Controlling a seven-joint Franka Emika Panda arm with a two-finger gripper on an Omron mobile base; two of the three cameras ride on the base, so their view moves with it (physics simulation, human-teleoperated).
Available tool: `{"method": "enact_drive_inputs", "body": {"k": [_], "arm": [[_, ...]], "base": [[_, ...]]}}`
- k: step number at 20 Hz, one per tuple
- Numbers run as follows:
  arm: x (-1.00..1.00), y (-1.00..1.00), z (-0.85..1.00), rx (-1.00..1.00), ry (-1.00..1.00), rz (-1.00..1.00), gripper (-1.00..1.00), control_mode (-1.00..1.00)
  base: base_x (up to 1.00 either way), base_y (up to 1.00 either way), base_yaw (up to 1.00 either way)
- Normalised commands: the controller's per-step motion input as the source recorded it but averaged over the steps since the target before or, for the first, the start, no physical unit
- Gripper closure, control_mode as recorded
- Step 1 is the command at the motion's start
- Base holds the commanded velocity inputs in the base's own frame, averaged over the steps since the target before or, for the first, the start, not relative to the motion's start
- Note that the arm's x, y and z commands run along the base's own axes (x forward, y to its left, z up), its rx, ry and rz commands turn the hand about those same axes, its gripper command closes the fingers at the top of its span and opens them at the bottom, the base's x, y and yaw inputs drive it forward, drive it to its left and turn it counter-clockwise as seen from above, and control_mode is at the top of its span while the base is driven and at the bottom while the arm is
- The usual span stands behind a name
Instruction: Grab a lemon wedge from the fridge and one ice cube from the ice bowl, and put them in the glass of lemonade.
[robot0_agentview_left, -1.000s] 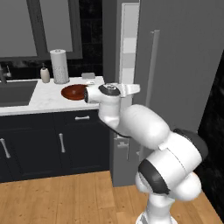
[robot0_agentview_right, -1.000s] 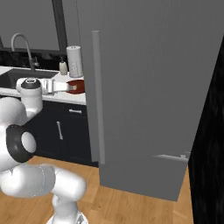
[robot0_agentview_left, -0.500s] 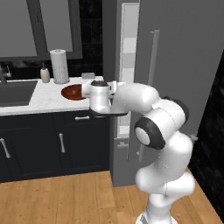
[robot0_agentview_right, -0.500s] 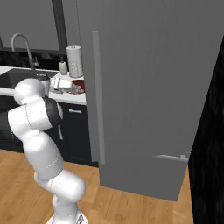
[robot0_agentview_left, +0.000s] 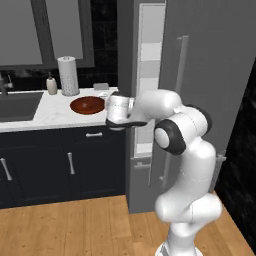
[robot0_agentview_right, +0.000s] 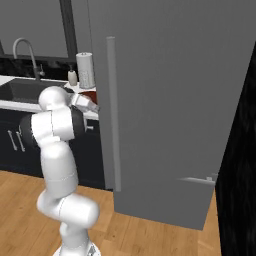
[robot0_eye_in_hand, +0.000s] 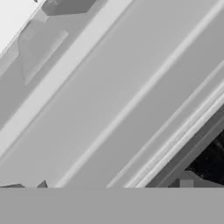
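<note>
**Arm folded upright beside the fridge door, hand turned toward the fridge's opening**

Change since one second ago: the arm, then slung low with its elbow toward the floor, has drawn up into a tall fold; the shoulder and elbow now stack above the base, and the hand has stayed near the fridge's opening. The base views themselves are unchanged, so the base has not driven.

Gripper (robot0_agentview_left: 111, 116): at the fridge's opening, level with the countertop. Its fingers are hard to make out against the white hand; the jaws stand spread wide, nothing between them. In the hand view the finger tips (robot0_eye_in_hand: 42, 185) barely rise at the bottom, close against pale grey panels running diagonally.

Fridge (robot0_agentview_right: 165, 100): door ajar, white shelved edge showing in the left base view, long bar handle (robot0_agentview_right: 113, 112) vertical.

Ice bowl: reddish-brown, on the white counter (robot0_agentview_left: 35, 112) near the fridge.

Paper-towel roll (robot0_agentview_left: 68, 75) and soap bottle (robot0_agentview_left: 51, 85): upright behind the bowl. Sink faucet (robot0_agentview_right: 26, 52) further left.

Lemon wedge, glass: cannot be made out.

Writing, brands, labels: none legible anywhere.
</note>
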Motion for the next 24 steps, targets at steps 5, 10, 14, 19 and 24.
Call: {"method": "enact_drive_inputs", "body": {"k": [5,10,14,19,24], "arm": [[-0.74,-1.00,-0.17,0.00,0.07,-0.28,-1.00,-1.00],[-1.00,-1.00,-0.25,0.01,0.00,-0.23,-1.00,-1.00],[-1.00,-1.00,-0.20,0.03,0.00,-0.18,-1.00,-1.00],[-0.99,-1.00,0.06,0.10,-0.07,-0.16,-1.00,-1.00],[-0.85,0.59,0.76,-0.02,-0.23,-0.04,-1.00,-1.00]], "base": [[0.00,0.00,0.00],[0.00,0.00,0.00],[0.00,0.00,0.00],[0.00,0.00,0.00],[0.00,0.00,0.00]]}}
